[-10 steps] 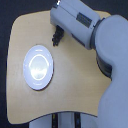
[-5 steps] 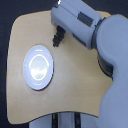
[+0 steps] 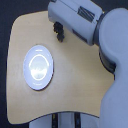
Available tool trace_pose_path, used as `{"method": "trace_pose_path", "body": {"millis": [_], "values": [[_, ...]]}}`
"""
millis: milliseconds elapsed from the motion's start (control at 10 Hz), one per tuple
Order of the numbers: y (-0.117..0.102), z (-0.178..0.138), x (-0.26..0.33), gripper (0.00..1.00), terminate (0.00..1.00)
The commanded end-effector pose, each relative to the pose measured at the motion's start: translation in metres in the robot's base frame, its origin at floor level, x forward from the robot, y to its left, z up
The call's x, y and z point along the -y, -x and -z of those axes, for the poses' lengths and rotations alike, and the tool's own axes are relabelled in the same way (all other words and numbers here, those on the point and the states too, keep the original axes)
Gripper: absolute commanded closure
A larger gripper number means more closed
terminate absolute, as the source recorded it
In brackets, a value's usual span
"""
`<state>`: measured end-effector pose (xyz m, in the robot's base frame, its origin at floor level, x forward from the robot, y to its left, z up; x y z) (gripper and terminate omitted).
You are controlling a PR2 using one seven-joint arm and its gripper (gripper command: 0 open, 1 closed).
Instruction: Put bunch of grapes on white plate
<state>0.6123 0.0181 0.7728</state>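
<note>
Grapes (image 3: 60, 36): perhaps the dark lump under the gripper (image 3: 59, 30), at the table's (image 3: 75, 95) far edge, well apart from the plate (image 3: 38, 67). Too blurred to tell whether held. Arm and dark lump have shifted slightly since the two earlier views; task not advanced. Plate round, glossy white, bare. Table smooth pale wood, rounded corners.

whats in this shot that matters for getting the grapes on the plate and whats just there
Part of the job:
- white plate, bare, on the table at the exterior view's left
- gripper, low over the far part of the table, a dark shape at its tip
- bunch of grapes: not clearly identifiable

Just there:
- wooden table
</note>
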Motion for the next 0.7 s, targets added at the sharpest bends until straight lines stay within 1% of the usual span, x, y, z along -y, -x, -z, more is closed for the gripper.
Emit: {"method": "trace_pose_path", "body": {"millis": [0, 100, 400, 500, 600], "values": [[0.000, -0.098, -0.018, 1.00, 0.00], [0.003, -0.113, -0.018, 1.00, 0.00], [0.024, -0.141, -0.030, 1.00, 0.00], [0.039, -0.147, -0.043, 1.00, 0.00], [0.050, -0.145, -0.048, 1.00, 0.00]]}}
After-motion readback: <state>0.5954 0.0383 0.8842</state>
